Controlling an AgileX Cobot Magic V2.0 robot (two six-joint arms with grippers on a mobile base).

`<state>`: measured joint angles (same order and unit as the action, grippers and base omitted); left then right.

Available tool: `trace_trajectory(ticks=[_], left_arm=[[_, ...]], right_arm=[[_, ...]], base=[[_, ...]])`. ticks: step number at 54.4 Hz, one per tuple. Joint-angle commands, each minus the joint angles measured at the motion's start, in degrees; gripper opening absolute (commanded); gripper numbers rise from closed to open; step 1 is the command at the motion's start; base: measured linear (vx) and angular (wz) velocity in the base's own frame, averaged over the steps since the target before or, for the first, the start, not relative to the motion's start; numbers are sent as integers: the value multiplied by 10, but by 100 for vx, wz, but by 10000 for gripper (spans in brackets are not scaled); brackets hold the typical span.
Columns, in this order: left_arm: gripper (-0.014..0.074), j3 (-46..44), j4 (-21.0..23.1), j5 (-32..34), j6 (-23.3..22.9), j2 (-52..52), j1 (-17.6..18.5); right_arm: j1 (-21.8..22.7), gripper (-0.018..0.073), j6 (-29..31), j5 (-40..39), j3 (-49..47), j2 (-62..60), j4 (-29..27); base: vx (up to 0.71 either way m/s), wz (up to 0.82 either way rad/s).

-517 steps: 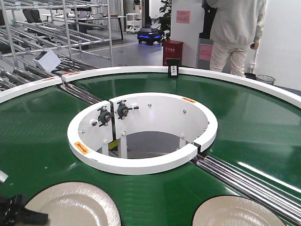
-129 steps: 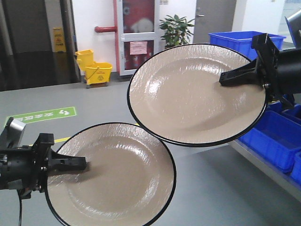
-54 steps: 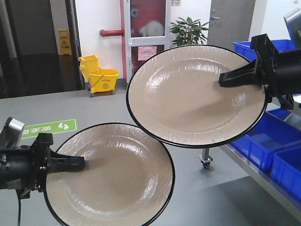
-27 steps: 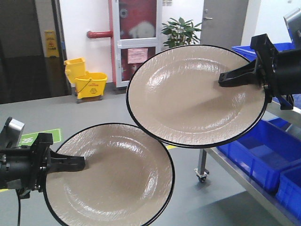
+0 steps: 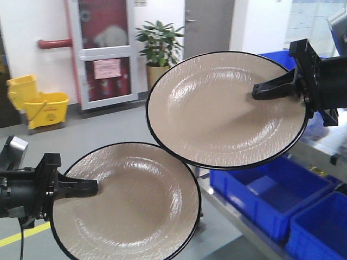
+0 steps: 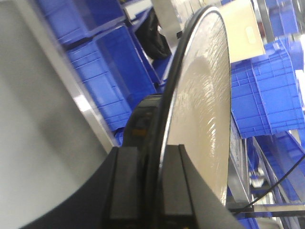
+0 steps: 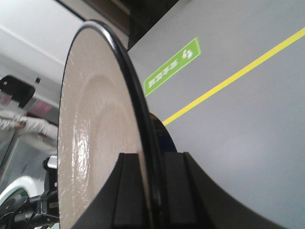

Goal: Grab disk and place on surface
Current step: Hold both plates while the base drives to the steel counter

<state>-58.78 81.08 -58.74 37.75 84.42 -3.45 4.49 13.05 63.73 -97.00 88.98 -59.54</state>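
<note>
Two glossy beige disks with black rims are held up in the air, facing the front camera. My left gripper [image 5: 92,188] is shut on the left rim of the lower disk [image 5: 130,206]. My right gripper [image 5: 259,91] is shut on the right rim of the upper disk [image 5: 217,108], which overlaps the lower one's top edge. In the left wrist view the disk [image 6: 200,109] stands edge-on between my left gripper [image 6: 157,186]. The right wrist view shows the other disk [image 7: 90,143] clamped in my right gripper [image 7: 152,191]. The dark grey tabletop with tape lines is out of view.
Blue plastic bins [image 5: 260,195] sit on a low metal rack at the lower right. A potted plant [image 5: 157,43] and a yellow mop bucket [image 5: 38,105] stand by the far wall. The grey floor carries a yellow line [image 7: 228,78] and a green sign [image 7: 174,67].
The background has slid left: bucket and plant shifted left and the blue bins now fill the lower right. Both disks and grippers keep their places in the view.
</note>
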Motion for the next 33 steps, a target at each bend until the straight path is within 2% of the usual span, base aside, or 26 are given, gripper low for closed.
trace_trajectory(ticks=[1, 33], left_arm=[[-1, -19, 76, -25, -8, -26, 1], [-1, -19, 76, -25, -8, -26, 1]], right_arm=[[1, -2, -3, -37, -24, -26, -67], [1, -2, -3, -37, -24, -26, -67]], base=[[42, -44], [40, -55]])
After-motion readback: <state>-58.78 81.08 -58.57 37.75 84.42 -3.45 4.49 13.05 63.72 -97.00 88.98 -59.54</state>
